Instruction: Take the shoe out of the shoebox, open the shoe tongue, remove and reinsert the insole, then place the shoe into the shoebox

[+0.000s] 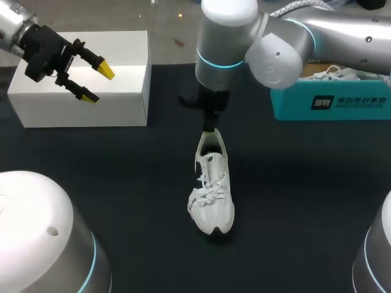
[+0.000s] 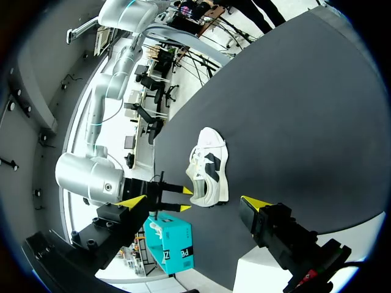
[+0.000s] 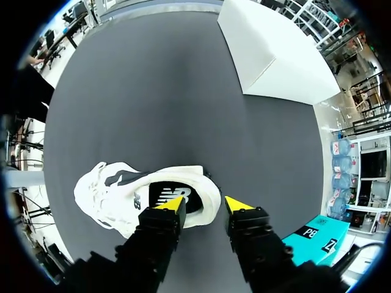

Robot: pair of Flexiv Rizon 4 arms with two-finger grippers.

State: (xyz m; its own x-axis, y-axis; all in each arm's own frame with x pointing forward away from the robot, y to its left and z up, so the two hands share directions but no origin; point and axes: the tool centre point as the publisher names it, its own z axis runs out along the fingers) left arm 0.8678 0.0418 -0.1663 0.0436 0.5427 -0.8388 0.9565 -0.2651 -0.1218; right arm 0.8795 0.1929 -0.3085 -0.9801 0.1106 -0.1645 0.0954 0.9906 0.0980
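The shoe is a white sneaker sitting upright on its sole on the dark table, laces done up. Its heel is right under the right gripper and its toe points away from the gripper.

From the right wrist view the right gripper straddles the back of the shoe. One yellow tip is over the insole inside the opening, the other is just outside the heel, and the padded heel collar sits between them. The fingers are set apart, not clamped on anything (I honestly can't tell if either tip is brushing the collar).

The left gripper is well off to the side of the shoe, hanging over the white box. Its fingers are spread wide with nothing in them. In its own wrist view the shoe lies ahead of it, out past the gap between its tips.

The teal shoebox is on the far side of the right arm from the shoe, well apart from it, and there's another white shoe sitting in it.
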